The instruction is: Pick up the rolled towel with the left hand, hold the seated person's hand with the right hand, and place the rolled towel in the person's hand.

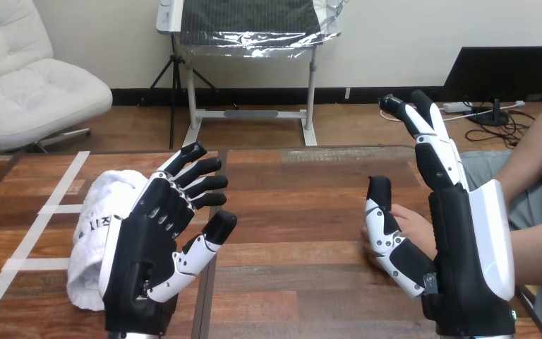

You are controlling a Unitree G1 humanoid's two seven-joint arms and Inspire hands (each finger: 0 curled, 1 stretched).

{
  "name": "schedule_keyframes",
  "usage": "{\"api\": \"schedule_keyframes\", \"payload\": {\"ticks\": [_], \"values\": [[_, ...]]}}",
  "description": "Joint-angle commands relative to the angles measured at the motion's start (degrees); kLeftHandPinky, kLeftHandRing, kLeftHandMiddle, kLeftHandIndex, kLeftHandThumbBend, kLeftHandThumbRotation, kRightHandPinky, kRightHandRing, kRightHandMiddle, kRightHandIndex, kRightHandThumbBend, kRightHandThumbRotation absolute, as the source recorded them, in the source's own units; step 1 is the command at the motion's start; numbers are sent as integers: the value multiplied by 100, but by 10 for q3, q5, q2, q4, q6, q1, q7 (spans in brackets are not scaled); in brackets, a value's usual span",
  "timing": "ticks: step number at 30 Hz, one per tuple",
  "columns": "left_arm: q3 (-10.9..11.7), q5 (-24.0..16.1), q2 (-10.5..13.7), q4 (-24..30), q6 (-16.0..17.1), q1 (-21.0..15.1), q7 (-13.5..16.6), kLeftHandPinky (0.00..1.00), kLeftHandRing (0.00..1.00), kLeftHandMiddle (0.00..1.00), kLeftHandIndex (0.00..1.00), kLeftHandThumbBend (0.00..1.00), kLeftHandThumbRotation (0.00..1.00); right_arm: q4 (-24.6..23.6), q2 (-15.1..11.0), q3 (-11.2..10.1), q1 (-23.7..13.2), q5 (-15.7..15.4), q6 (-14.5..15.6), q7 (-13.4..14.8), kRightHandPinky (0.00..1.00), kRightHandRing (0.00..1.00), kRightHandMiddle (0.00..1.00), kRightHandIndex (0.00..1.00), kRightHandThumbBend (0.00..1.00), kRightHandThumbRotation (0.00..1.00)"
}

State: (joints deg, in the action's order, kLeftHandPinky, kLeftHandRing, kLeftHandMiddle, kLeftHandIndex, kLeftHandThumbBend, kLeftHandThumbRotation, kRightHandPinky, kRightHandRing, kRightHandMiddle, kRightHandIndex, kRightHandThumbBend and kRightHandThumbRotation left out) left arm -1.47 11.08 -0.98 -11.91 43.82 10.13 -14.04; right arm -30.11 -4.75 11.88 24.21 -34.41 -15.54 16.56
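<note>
Towel handover: nothing grasped yet.
Rolled towel (pixel 106 201) at 9 o'clock of left hand (pixel 148 247), fingers loosely spread; right hand (pixel 466 261) straight-fingered, person's hand (pixel 415 227) at its 9 o'clock, unclasped.

Left robot hand (pixel 142 253) and right robot hand (pixel 466 247) were raised, well apart, palms turned inward.
The left's fingers were loosely bent and spread, thumb held out; the right's fingers pointed forward and slightly up, thumb angled away from its palm.

white rolled towel (pixel 99 212) with dark print, black left hand (pixel 145 247) with white thumb shells, black right hand (pixel 466 233) with white back panel, brown wood-grain table (pixel 296 212), pale tape lines (pixel 70 173)
</note>
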Motion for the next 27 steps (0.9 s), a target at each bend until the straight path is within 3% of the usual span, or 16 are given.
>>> {"api": "schedule_keyframes", "payload": {"ticks": [1, 5, 11, 14, 15, 17, 22, 27], "values": [[-1, -1, -3, 16, 12, -25, -3, 65, 70, 75, 80, 66, 32, -15, 14, -4, -24, 1, -1, 1, 100, 97, 99, 89, 0, 0], [-1, -5, -2, 21, 8, -22, 0, 65, 71, 75, 79, 67, 32, -14, 13, -4, -25, 4, -4, 0, 100, 97, 99, 89, 0, 0], [14, -56, -12, 33, 4, -18, 48, 66, 73, 76, 78, 72, 33, -19, 16, -3, -23, -1, 4, -1, 100, 97, 99, 89, 0, 0], [38, -144, -7, 33, 14, -24, 103, 67, 74, 77, 79, 74, 36, -15, 14, -4, -23, 4, 0, -1, 100, 97, 99, 89, 0, 0], [44, -169, -8, 44, 3, -21, 122, 68, 75, 77, 79, 75, 37, -16, 15, -4, -23, 4, 1, -1, 100, 97, 99, 89, 0, 0], [48, -191, -9, 57, -13, -17, 143, 71, 77, 80, 80, 78, 39, -17, 16, -3, -23, 3, 3, -1, 100, 97, 99, 89, 0, 0], [69, -293, -12, 79, -32, -23, 226, 75, 80, 83, 83, 82, 42, -15, 15, -3, -24, 5, 2, -1, 100, 98, 99, 89, 0, 0], [74, -348, -13, 103, -68, -25, 278, 80, 83, 85, 84, 84, 40, -14, 15, -3, -25, 6, 0, -1, 100, 98, 99, 89, 0, 0]]}}
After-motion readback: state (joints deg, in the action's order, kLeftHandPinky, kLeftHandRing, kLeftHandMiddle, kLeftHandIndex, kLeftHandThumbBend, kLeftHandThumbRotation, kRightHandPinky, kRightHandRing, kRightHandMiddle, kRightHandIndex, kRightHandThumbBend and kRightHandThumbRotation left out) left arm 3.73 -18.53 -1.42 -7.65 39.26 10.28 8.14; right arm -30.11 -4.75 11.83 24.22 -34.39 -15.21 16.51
